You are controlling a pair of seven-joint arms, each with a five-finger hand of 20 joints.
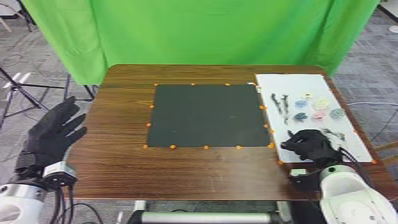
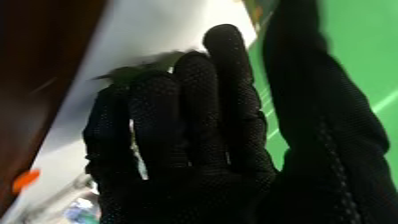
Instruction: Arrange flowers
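table (image 1: 111, 170): brown wood, takes the weight of everything. dark mat (image 1: 209, 115) mid-table, orange markers (image 1: 172, 146) round its edge; probably where the arrangement goes. white sheet (image 1: 289, 85) on the robot's right, all the flower parts lie on it.

left hand (image 1: 46, 132): by the table's left side, fingers extended and apart, holding nothing. right hand (image 1: 311, 144): over the near part of the sheet, fingers loosely extended and close together, thumb standing off from them. not clamped on anything. leafy sprig (image 1: 332, 134) right by its fingers; can't tell if they touch.

handling, my read: sprig should be very light, thin and floppy at the leaves. take it low on the stem, thumb against fingers, light squeeze. grab the leaves and they'll bend or strip. two dark twigs (image 1: 286, 106) lie side by side farther up the sheet: likely stiffer, maybe brittle. pinch mid-length, don't lever against the table.

smallest, the flower heads (image 1: 318, 115): blue, teal, pink, yellow, grouped beside the twigs. look soft, easy to crush or roll away. come in from the sides, low, barely close. gloves are bulky for parts this small, so neighbours could get dragged along.
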